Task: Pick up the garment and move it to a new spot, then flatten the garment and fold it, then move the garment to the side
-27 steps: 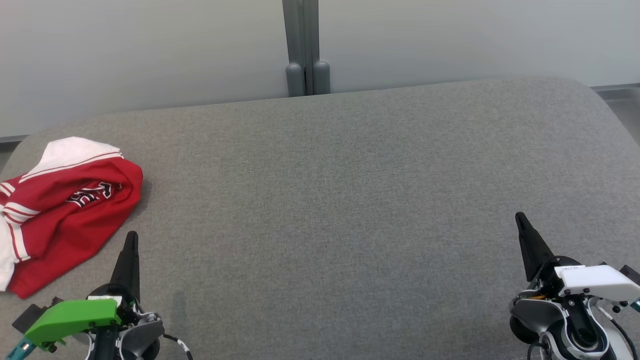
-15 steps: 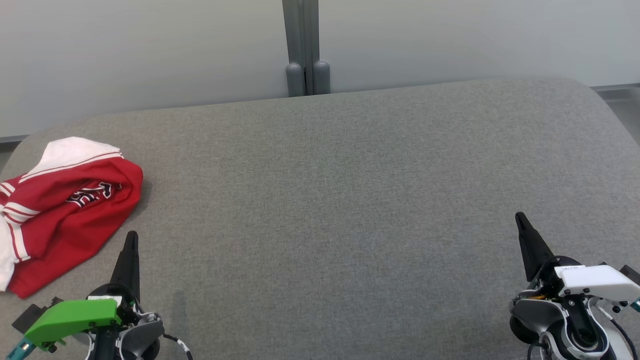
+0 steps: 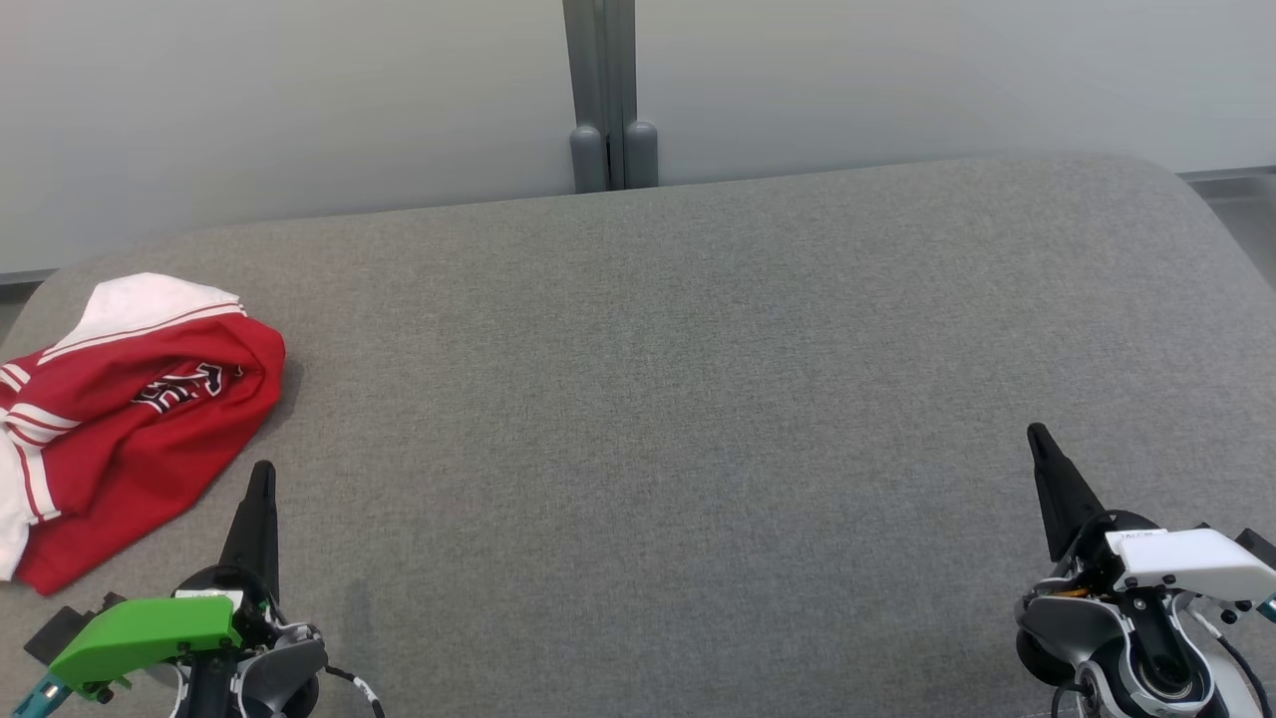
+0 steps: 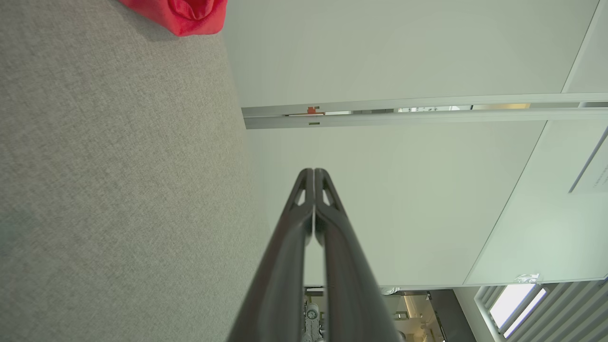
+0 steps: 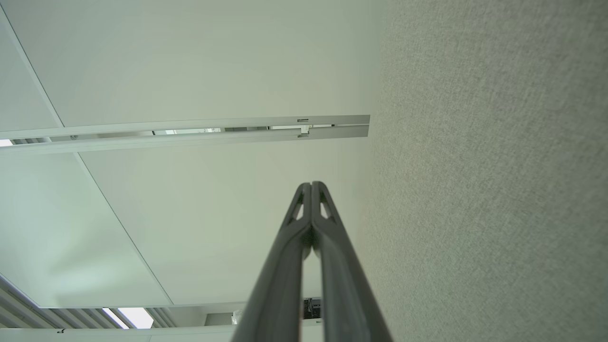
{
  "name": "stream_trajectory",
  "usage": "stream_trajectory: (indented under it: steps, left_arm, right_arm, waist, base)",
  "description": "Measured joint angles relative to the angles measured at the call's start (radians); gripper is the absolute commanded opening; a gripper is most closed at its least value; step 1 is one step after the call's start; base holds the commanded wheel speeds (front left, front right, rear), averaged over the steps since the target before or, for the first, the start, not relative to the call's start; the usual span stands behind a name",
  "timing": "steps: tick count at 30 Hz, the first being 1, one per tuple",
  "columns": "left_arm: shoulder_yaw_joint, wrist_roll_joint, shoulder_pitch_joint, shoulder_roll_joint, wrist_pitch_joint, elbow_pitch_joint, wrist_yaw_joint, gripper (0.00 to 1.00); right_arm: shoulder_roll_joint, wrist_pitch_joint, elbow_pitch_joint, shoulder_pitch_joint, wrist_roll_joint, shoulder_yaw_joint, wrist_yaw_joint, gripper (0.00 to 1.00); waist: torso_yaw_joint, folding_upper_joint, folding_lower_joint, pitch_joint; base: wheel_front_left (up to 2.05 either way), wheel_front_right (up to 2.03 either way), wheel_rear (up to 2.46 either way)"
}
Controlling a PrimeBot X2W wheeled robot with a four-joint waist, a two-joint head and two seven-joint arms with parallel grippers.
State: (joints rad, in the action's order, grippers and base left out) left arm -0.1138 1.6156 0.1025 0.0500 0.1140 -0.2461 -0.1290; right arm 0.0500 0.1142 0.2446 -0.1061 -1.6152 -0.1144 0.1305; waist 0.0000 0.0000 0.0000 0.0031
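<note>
A red and white garment point(image 3: 130, 419) with dark lettering lies crumpled at the left edge of the grey fabric surface point(image 3: 678, 399). A red corner of the garment point(image 4: 185, 14) shows at the top of the left wrist view. My left gripper point(image 3: 262, 471) rests at the lower left, just right of the garment and not touching it, its fingers pressed together and empty; the left gripper point(image 4: 313, 170) is shut in its wrist view too. My right gripper point(image 3: 1037, 431) sits at the lower right, far from the garment, shut and empty. The right gripper point(image 5: 311, 183) points along the surface.
A pale wall with a grey vertical post point(image 3: 603, 95) stands behind the surface. The surface's rounded far edge runs along the wall, and its left edge lies under the garment.
</note>
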Motion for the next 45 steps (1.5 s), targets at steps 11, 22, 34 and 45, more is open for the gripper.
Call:
stream_trajectory:
  steps: [11, 22, 34, 45]
  left_arm:
    - [0.0, 0.0, 0.0, 0.0, 0.0, 0.0, 0.0, 0.0]
    - [0.008, 0.0, -0.039, -0.009, -0.005, -0.038, 0.003, 1.0]
    - [0.032, -0.121, -0.052, -0.009, -0.064, 0.012, 0.003, 1.0]
    - [0.037, -0.406, -0.069, -0.009, -0.113, 0.077, 0.003, 1.0]
  right_arm:
    - [0.0, 0.0, 0.0, 0.0, 0.0, 0.0, 0.0, 0.0]
    - [-0.01, -0.004, 0.038, 0.039, 0.0, 0.012, 0.0, 1.0]
    - [-0.009, -0.064, 0.046, 0.032, 0.093, 0.07, 0.0, 1.0]
    - [-0.009, -0.112, 0.006, 0.032, 0.386, 0.108, 0.0, 1.0]
  waist:
    - [0.0, 0.0, 0.0, 0.0]
    - [0.0, 0.0, 0.0, 0.001]
    - [-0.001, 0.0, 0.0, 0.0]
    - [-0.003, 0.0, 0.0, -0.006]
  base:
    - [0.0, 0.0, 0.0]
    - [0.0, 0.0, 0.0]
    - [0.0, 0.0, 0.0]
    - [0.0, 0.0, 0.0]
